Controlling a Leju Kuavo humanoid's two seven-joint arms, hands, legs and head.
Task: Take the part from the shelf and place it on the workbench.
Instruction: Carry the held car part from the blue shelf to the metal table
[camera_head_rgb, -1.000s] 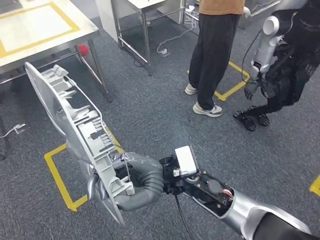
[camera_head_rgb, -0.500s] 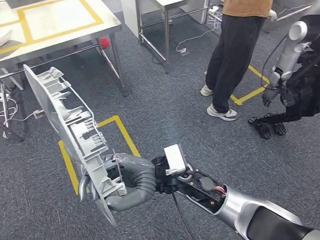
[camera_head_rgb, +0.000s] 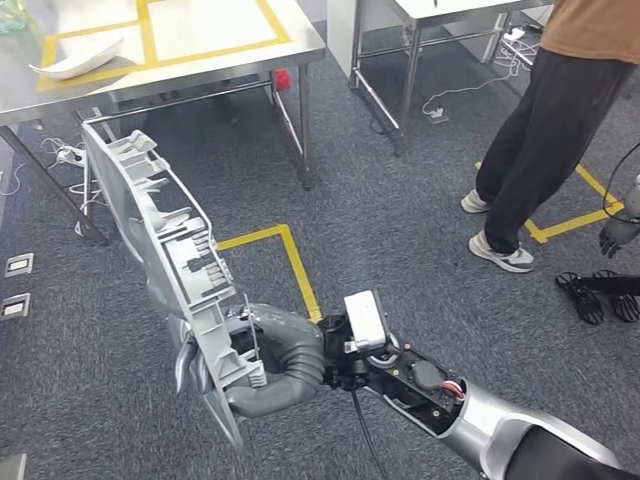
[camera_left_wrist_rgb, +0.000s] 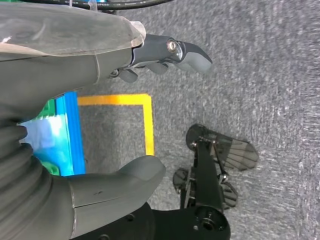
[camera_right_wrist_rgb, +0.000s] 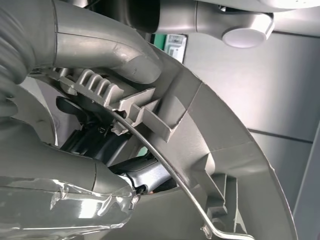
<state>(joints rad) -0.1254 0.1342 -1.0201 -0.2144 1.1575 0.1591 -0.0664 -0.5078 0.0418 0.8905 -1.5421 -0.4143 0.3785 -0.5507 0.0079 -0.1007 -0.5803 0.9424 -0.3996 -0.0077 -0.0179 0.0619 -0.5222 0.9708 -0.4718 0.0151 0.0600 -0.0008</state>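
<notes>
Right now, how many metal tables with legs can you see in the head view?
2. One table, marked with yellow tape, stands ahead beyond the held part. A second table stands further right, near the person. Others may be hidden outside the frame.

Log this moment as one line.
phase: carrying | right hand: grips grey part | left hand: holds nothing | workbench: ahead, part not yet placed

Grey carpet (camera_head_rgb: 392, 250), yellow floor tape (camera_head_rgb: 290, 262), seemingly steel tables (camera_head_rgb: 226, 45)
</notes>
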